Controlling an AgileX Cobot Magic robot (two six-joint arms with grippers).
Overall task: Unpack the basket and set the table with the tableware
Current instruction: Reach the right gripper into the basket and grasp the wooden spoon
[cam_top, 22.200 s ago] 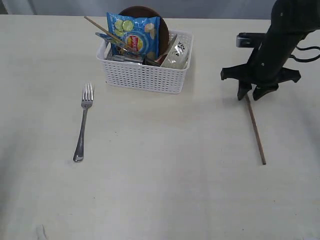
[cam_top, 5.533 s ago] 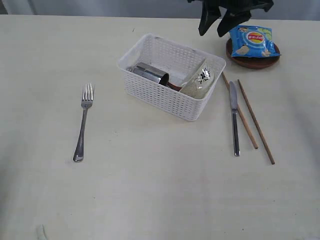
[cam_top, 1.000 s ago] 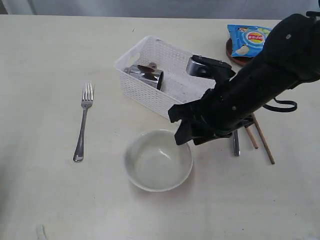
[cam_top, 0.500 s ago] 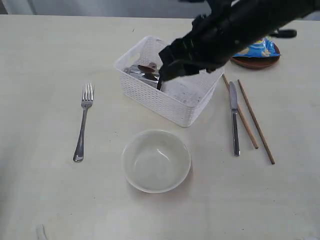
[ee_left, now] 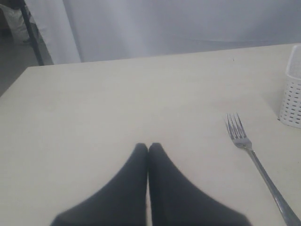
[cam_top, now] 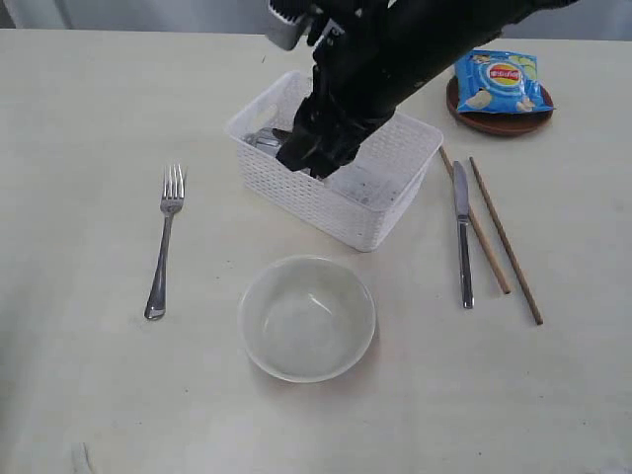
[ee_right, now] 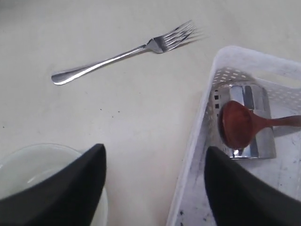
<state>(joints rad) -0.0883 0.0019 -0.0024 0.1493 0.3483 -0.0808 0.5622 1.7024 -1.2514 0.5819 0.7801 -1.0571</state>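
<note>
The white basket [cam_top: 346,212] stands mid-table, and my right gripper [cam_top: 302,158] hangs open over its left end. In the right wrist view, the open right gripper [ee_right: 155,150] straddles the basket's wall [ee_right: 205,123]. Inside, the reddish-brown spoon [ee_right: 239,125] lies on the steel cup [ee_right: 256,98]. The pale bowl [cam_top: 308,316] sits empty in front of the basket. On the table lie the fork [cam_top: 165,240], the knife [cam_top: 461,232] and two chopsticks [cam_top: 505,240]. My left gripper [ee_left: 148,146] is shut on nothing above bare table near the fork [ee_left: 249,150].
The brown plate [cam_top: 499,120] stands at the back right with the blue chip bag [cam_top: 499,79] on it. My right arm crosses above the basket from the upper right. The basket's corner [ee_left: 294,94] shows in the left wrist view.
My right arm has swung from beside the bowl up and left to the basket's left end. The bowl stays on the table. The left gripper has not visibly moved.
</note>
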